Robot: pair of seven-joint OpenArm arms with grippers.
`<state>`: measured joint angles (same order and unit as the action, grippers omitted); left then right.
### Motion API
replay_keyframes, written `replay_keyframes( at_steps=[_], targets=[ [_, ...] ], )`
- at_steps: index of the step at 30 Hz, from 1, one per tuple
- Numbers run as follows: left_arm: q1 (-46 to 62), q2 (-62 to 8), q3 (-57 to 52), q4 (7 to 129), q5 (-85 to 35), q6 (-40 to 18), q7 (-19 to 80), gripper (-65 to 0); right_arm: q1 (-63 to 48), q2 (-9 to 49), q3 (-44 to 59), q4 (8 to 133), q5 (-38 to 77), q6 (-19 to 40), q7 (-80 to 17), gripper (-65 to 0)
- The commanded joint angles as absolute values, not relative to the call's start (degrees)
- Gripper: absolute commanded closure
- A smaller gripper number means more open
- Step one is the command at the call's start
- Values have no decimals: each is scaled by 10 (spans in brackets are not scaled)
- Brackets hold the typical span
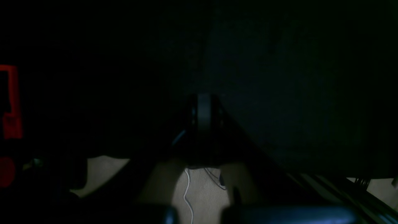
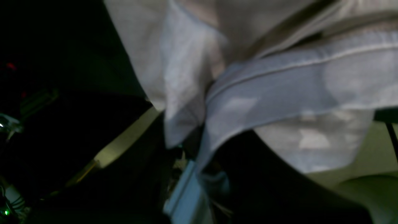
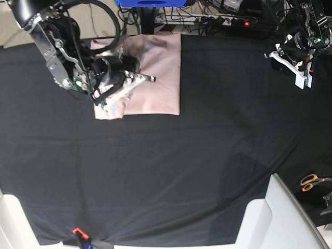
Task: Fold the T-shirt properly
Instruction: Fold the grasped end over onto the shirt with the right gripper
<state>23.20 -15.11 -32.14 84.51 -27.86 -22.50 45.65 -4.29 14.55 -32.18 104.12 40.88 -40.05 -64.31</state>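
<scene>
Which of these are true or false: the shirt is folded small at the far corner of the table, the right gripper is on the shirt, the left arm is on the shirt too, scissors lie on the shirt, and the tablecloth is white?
1. The T-shirt lies folded near the table's far edge. True.
2. The right gripper is at the T-shirt, with cloth bunched at it. True.
3. The left gripper is on the T-shirt too. False: it hangs at the far opposite side, away from the T-shirt.
4. Scissors lie on the T-shirt. False: they lie by the table's edge, far from it.
5. The tablecloth is white. False: it is black.
</scene>
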Motion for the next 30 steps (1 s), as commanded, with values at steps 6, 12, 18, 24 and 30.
replay_keyframes(
  at_steps=[6, 12, 18, 24, 30],
  targets=[
    [234, -160, -324, 853, -284, -225, 450, 0, -10, 128, -378, 1024, 383, -400, -641, -8],
    [234, -160, -324, 853, -284, -225, 450, 0, -5, 105, -378, 1003, 383, -400, -641, -134],
    [234, -160, -324, 853, -284, -225, 450, 0, 15, 103, -400, 1001, 383, -390, -642, -347],
    [234, -160, -324, 853, -284, -225, 450, 0, 38, 94, -455, 1001, 383, -369, -647, -386],
    [234, -160, -324, 853, -284, -225, 450, 0, 76, 90, -532, 1004, 386, -368, -647, -386]
  ],
)
